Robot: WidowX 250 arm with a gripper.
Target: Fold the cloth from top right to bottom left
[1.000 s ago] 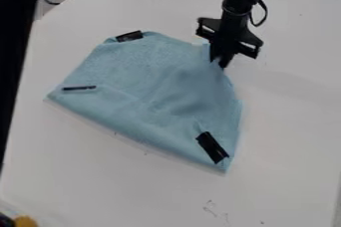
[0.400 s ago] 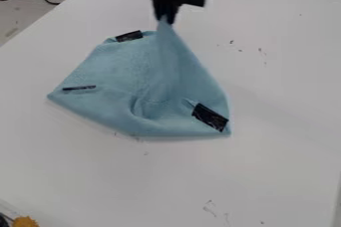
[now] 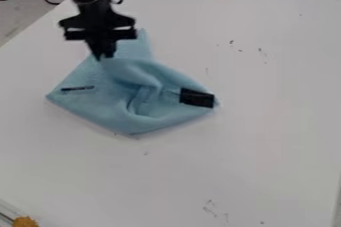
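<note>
The gripper (image 3: 102, 56) has its fingers clenched on the blue cloth (image 3: 100, 101), over its far left part, hiding some of it. The cloth lies rumpled left of centre on the white table (image 3: 266, 136), a thin black strip (image 3: 78, 88) on its left, a wide one (image 3: 197, 98) right. Cables (image 3: 51, 2) lie far left; something yellow (image 3: 25, 221), near left.

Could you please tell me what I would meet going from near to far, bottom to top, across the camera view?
Yellow-orange thing at the lower left → wide black patch on the blue cloth → gripper → cables beyond the table.
</note>
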